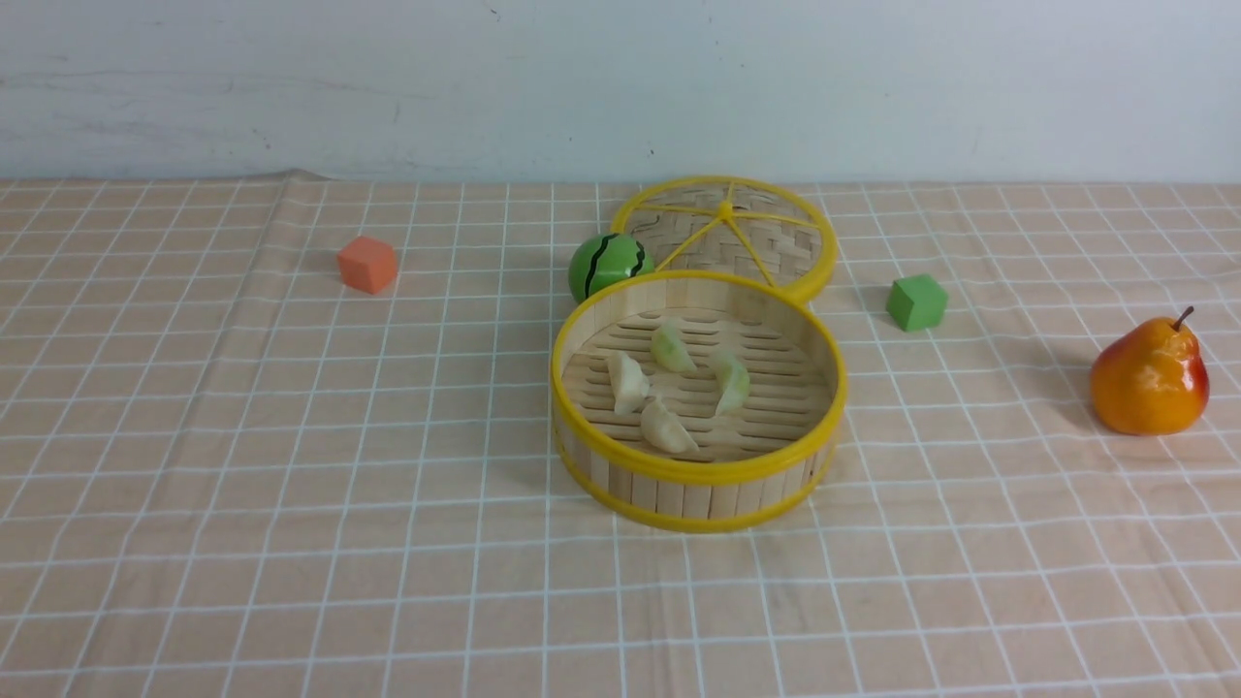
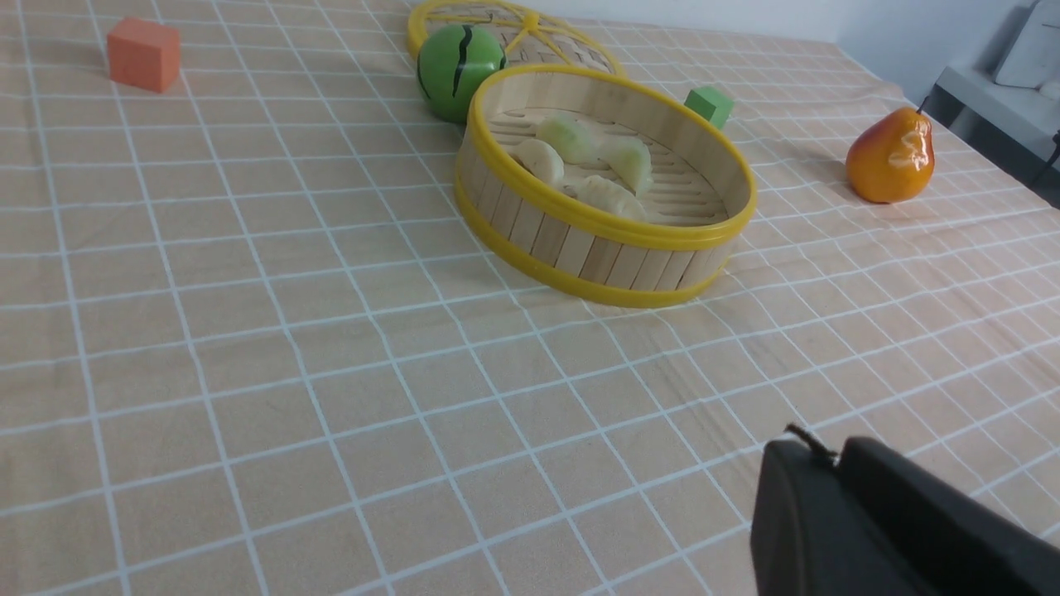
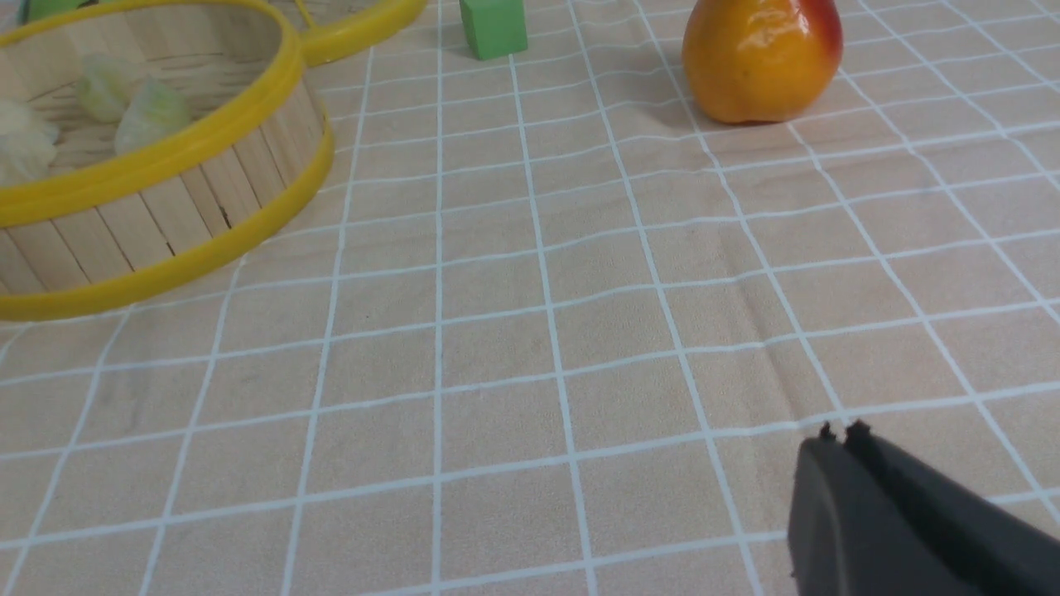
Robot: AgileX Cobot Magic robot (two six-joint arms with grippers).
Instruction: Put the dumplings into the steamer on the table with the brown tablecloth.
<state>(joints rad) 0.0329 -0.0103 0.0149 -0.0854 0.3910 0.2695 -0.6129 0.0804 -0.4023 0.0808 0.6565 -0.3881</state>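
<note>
The round bamboo steamer [image 1: 698,470] with yellow rims stands mid-table on the brown tablecloth [image 1: 291,436]. Inside it lie several dumplings: pale green ones [image 1: 672,349] [image 1: 730,382] and cream-white ones [image 1: 627,382] [image 1: 667,427]. The left wrist view shows the steamer [image 2: 580,240] with dumplings [image 2: 629,162] in it, far from my left gripper [image 2: 832,454], which is shut and holds nothing. My right gripper [image 3: 838,437] is shut and empty too, over bare cloth away from the steamer [image 3: 166,207]. Neither arm shows in the front view.
The woven lid [image 1: 727,233] lies flat behind the steamer, with a green watermelon ball [image 1: 607,264] beside it. An orange cube [image 1: 367,264] sits at back left, a green cube [image 1: 916,301] at right, and a pear [image 1: 1150,378] at far right.
</note>
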